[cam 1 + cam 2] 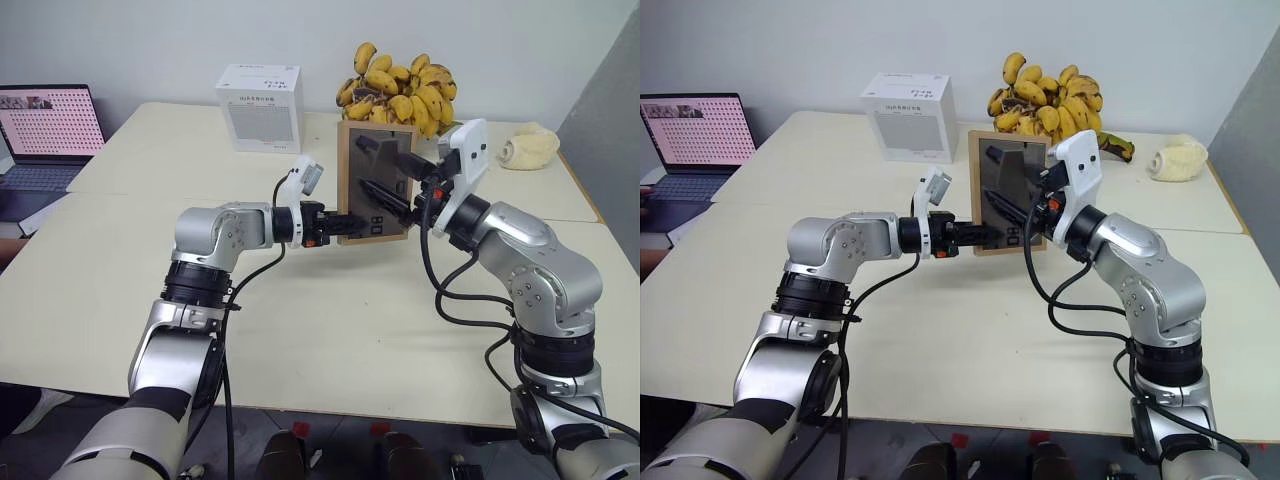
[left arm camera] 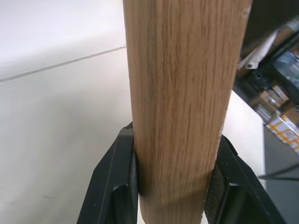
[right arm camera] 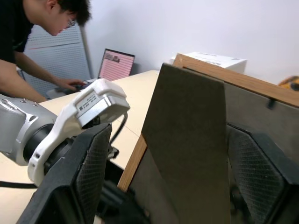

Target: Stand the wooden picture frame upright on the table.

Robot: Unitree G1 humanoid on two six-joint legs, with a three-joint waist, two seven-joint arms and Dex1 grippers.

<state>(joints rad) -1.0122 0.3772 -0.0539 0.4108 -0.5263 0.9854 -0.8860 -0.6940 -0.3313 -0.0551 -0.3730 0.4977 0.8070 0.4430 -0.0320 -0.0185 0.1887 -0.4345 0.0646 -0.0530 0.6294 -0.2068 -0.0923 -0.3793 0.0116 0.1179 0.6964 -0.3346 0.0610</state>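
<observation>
I count one wooden picture frame (image 1: 377, 182), one white box (image 1: 259, 106), one banana bunch (image 1: 398, 86) and one laptop (image 1: 45, 136). My left gripper (image 1: 334, 224) clamps the frame's left edge, holding it upright above the table (image 1: 330, 320). My right gripper (image 1: 395, 200) straddles the fold-out stand (image 3: 187, 149), jaws wide.

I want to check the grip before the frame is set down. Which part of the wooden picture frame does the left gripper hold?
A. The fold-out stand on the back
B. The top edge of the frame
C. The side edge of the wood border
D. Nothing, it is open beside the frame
C. In the left wrist view the left gripper has its two black fingers pressed on both faces of the light wood edge of the wooden picture frame.
</observation>
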